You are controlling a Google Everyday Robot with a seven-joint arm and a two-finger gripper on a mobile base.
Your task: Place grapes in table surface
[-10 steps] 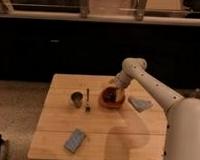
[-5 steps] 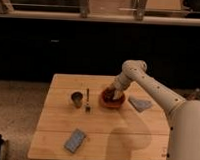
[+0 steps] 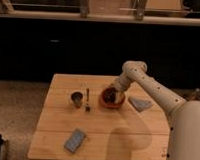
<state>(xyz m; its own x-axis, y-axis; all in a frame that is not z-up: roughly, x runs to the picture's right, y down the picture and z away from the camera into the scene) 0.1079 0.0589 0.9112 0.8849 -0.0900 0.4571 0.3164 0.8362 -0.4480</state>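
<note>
The grapes [image 3: 110,95] are a small dark cluster lying inside the orange-brown bowl [image 3: 112,102] near the middle right of the light-wood table surface [image 3: 116,135]. My gripper [image 3: 112,90] reaches down from the white arm toward the bowl, right over the grapes. The arm comes in from the lower right and bends above the table's far edge.
A dark grey cup [image 3: 77,98] stands left of the bowl, with a fork [image 3: 87,100] lying between them. A grey-blue cloth [image 3: 140,103] lies right of the bowl. A blue-grey packet [image 3: 75,140] lies near the front left. A dark wall runs behind the table.
The gripper has barely moved and is still above the grapes. Nothing else on the table has moved.
</note>
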